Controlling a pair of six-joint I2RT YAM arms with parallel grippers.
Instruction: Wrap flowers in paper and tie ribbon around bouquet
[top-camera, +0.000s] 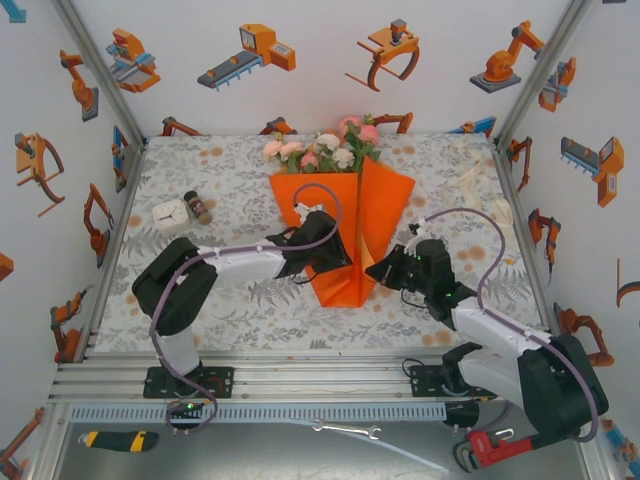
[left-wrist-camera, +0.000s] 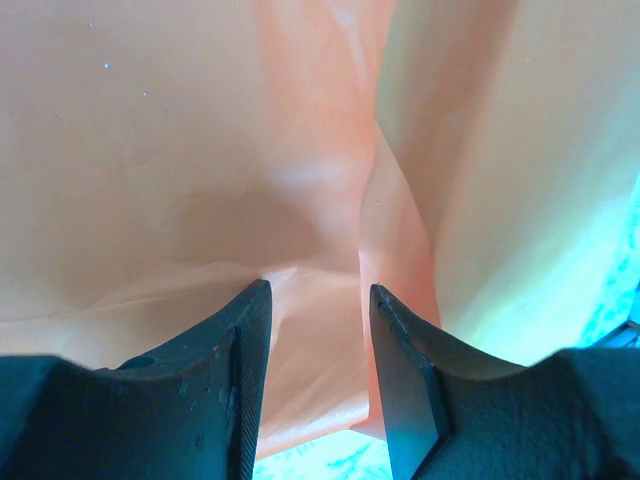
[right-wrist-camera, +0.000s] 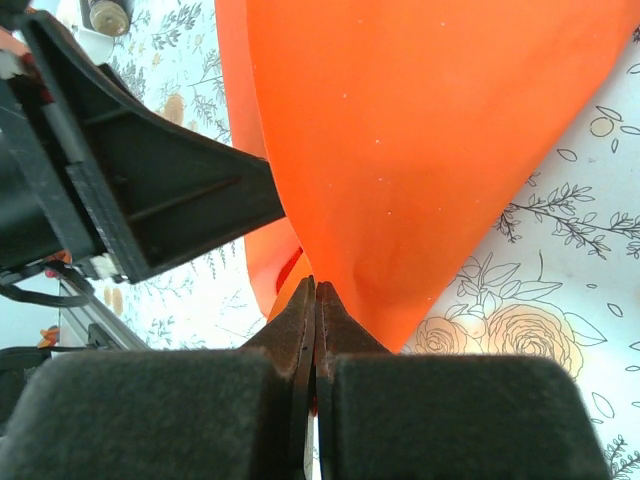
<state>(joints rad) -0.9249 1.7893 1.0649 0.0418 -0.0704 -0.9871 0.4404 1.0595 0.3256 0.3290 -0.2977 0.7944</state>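
Wrapping stage: paper is folded into a cone over the stems, untied; judged mid-task.
Left claw (left-wrist-camera: 315, 290): at the cone's 8 o'clock, jaws half apart, a paper crease in the gap, not clamped.
Paper (top-camera: 385, 195): mid-table, narrow end toward 6 o'clock.
Flowers (top-camera: 325, 148): heads out at the cone's 12 o'clock.
Right claw (right-wrist-camera: 315, 288): at the cone's 5 o'clock, tips shut together, touching the lower edge; cannot tell if paper is nipped.
Ribbon (top-camera: 500, 210): loose at the table's 2 o'clock, well apart from the cone.
Next move: keep the overlap pinned, then bring the ribbon to the waist; thin paper will likely spring open.
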